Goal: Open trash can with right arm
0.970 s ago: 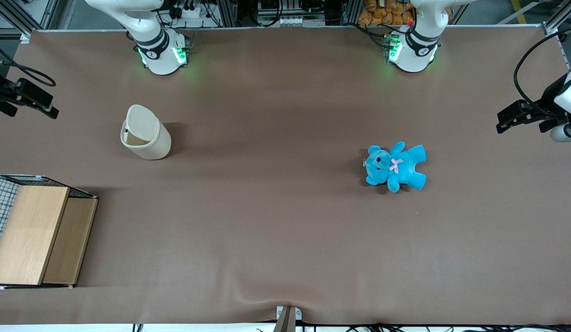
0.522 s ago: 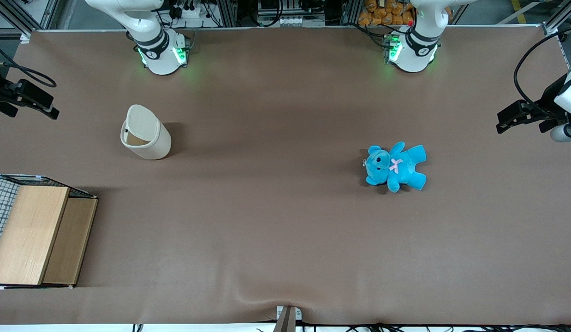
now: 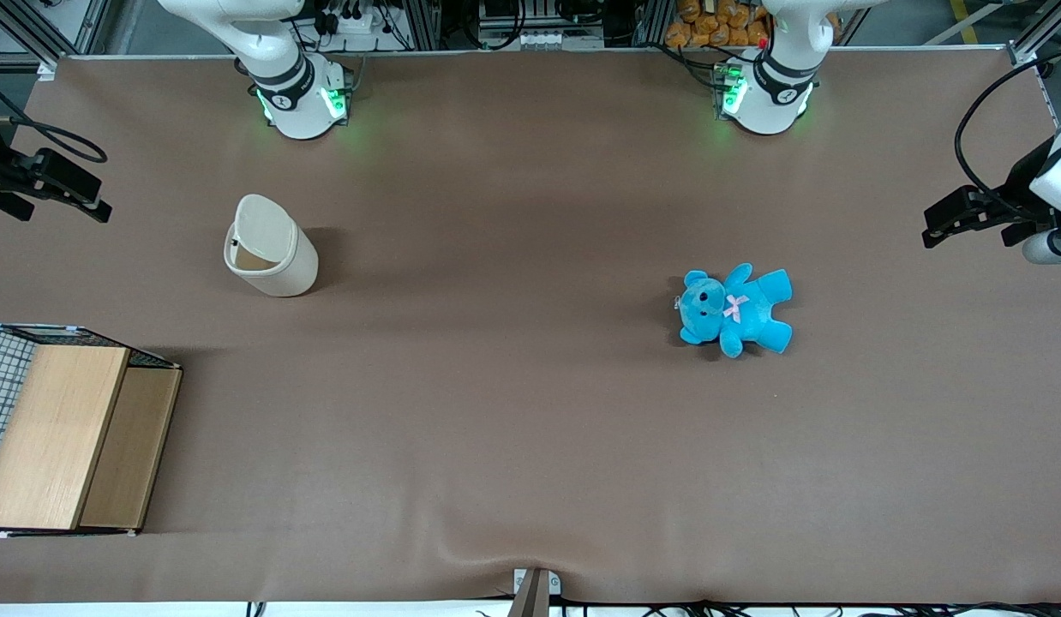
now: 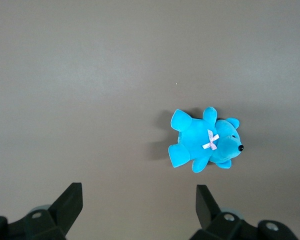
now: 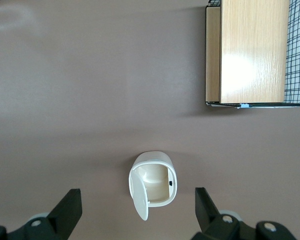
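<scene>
1. Your gripper [image 5: 135,212] hangs high above the bench at the working arm's end, its two black fingers [image 5: 65,212] spread wide, holding nothing and touching nothing; the front view catches it at the bench's edge [image 3: 46,180].
2. The bin [image 3: 272,248] stands upright on the brown cloth [image 3: 513,411], well apart from the gripper, toward the working arm's end and nearer the arm bases' edge than the camera's edge.
3. Its lid [image 5: 138,195] is swung up on its hinge, so you see straight into the tan inside [image 5: 157,187]. The body is smooth cream-white plastic, a rounded square in outline.
4. The wooden box [image 3: 68,437] sits at the corner nearest the camera at the working arm's end: flat, pale grained panels, with a wire grid [image 3: 1,377] beside it.
5. The teddy [image 3: 736,310] lies on its back toward the parked arm's end: bright blue plush with a small pink bow.
</scene>
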Tool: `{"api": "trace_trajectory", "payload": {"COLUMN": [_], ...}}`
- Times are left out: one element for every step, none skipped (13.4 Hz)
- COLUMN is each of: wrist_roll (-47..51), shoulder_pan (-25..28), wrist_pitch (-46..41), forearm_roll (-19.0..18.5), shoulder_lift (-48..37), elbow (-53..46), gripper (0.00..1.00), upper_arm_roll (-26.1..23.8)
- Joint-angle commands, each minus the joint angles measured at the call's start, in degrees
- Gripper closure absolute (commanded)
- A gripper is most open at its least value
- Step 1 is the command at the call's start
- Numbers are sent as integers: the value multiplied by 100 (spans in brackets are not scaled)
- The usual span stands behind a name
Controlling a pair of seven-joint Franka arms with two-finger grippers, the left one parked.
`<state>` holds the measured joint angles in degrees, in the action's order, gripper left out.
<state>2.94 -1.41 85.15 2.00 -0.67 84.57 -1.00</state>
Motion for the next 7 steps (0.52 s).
{"api": "trace_trajectory", "payload": {"wrist_roll": [-92,-92,-83,-92,-92,-92,-92], "shoulder_pan": [-62,-62,-62,-62,-53,-53,-62], "wrist_pitch": [-87,-87,-87,-87,-87,-87,-87], "forearm_roll": [-68,-68,-85,-94,-120,-121,-121], "shoulder_lift": [40,40,49,49,49,49,49], "elbow": [-81,-81,-81,-73,-73,-73,-73], "gripper": [0,0,0,0,0,0,0], "upper_arm_roll": [-41,-41,-41,-41,-41,-41,-41]}}
